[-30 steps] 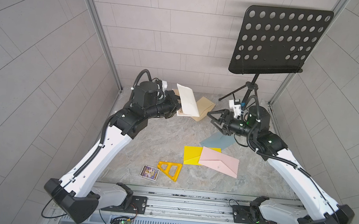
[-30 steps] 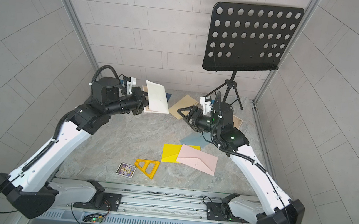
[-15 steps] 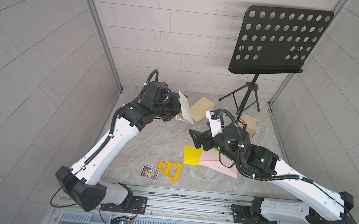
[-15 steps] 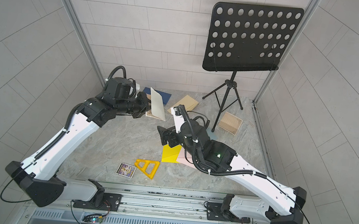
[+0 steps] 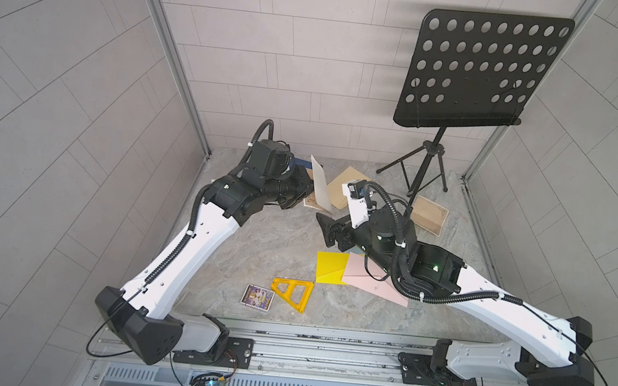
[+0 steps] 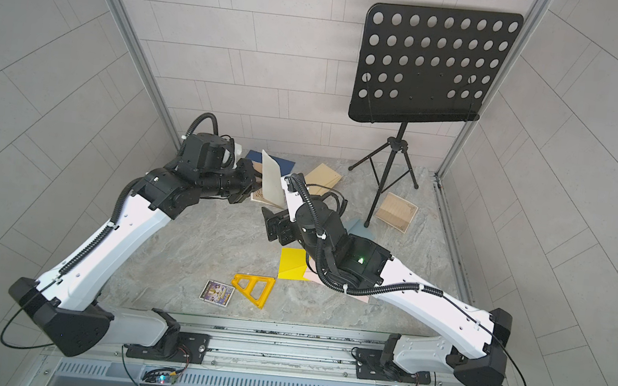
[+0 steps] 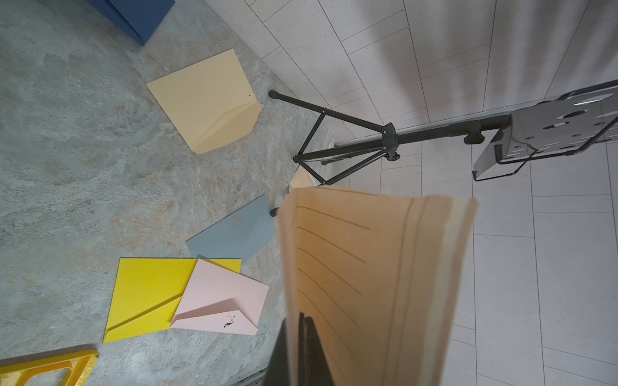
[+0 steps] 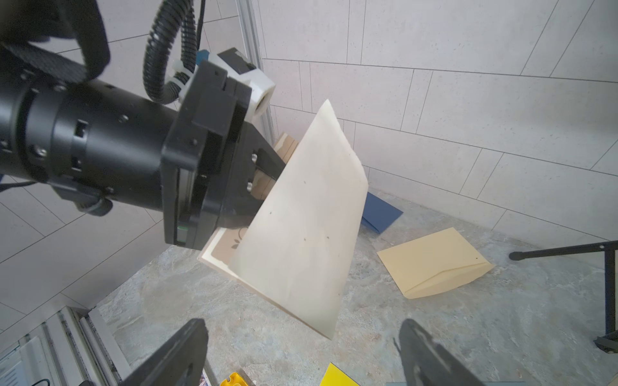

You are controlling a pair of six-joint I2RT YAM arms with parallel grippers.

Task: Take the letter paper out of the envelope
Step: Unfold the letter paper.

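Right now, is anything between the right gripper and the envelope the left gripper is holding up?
Nothing visible. The right gripper is open and faces the cream envelope, which the left gripper pinches aloft. Only open air lies between them.

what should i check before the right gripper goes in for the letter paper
1. Hold: left gripper shut on the envelope: ok.
2. Height: envelope lifted off the table: ok.
3. Jaws: right gripper open: ok.
4. Position: right gripper around an envelope edge: not ok, it sits just short of the lower corner.
5. Contents: letter paper in the envelope: ok, its ruled lines show through in the left wrist view.
6. Pinch spot: a paper edge sticking out to grab: cannot tell.
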